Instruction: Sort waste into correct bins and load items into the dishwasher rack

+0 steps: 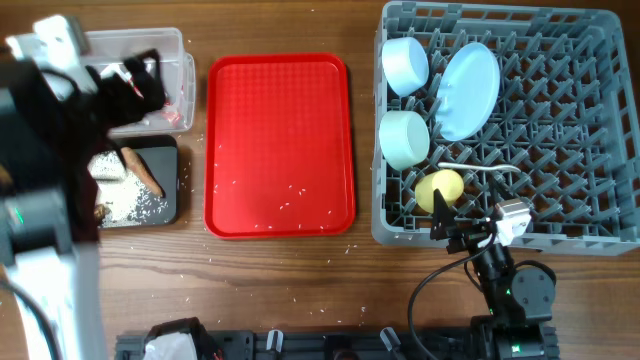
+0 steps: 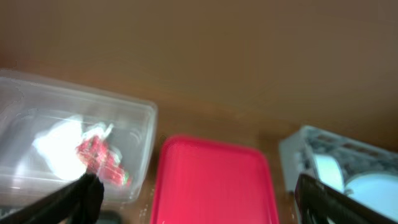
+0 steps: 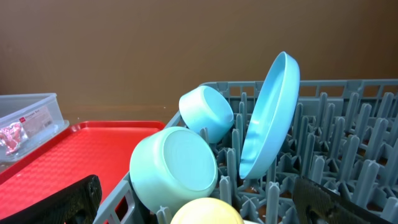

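Dishes racked, wrapper binned.
We find the plate [image 1: 468, 90], blue bowl [image 1: 405, 62], green bowl [image 1: 405, 138] and yellow cup [image 1: 440, 188] in the rack [image 1: 580, 150]; red wrapper [image 2: 99, 160] in the clear tub [image 2: 146, 124]; both arms' jaws wide, empty.

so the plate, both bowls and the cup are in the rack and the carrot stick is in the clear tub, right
Not quite: the carrot stick lies in the black tray, not the clear tub, as the overhead view shows. The rest is right.
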`<action>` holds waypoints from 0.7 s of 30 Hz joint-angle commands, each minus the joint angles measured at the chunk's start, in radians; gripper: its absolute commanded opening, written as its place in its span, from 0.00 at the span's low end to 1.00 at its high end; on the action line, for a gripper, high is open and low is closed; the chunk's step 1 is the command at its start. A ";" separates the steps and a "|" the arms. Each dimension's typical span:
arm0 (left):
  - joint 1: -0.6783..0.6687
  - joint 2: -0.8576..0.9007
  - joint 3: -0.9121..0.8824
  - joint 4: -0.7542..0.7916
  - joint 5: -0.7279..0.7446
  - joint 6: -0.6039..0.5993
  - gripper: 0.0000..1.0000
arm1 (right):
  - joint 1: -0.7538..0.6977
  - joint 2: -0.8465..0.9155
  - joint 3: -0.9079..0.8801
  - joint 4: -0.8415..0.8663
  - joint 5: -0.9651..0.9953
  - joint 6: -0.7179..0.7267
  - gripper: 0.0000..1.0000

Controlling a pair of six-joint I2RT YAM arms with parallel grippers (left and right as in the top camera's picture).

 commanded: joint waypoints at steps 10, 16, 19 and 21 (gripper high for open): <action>-0.034 -0.859 -1.180 0.675 0.008 0.064 1.00 | -0.004 -0.009 -0.002 0.005 0.012 0.010 1.00; -0.087 -1.049 -1.328 0.675 -0.094 0.064 1.00 | -0.004 -0.009 -0.002 0.005 0.012 0.010 1.00; -0.106 -1.078 -1.350 0.655 -0.124 0.064 1.00 | -0.004 -0.009 -0.002 0.005 0.012 0.010 1.00; -0.108 -1.093 -1.350 0.615 -0.130 0.064 1.00 | -0.004 -0.009 -0.002 0.005 0.012 0.010 1.00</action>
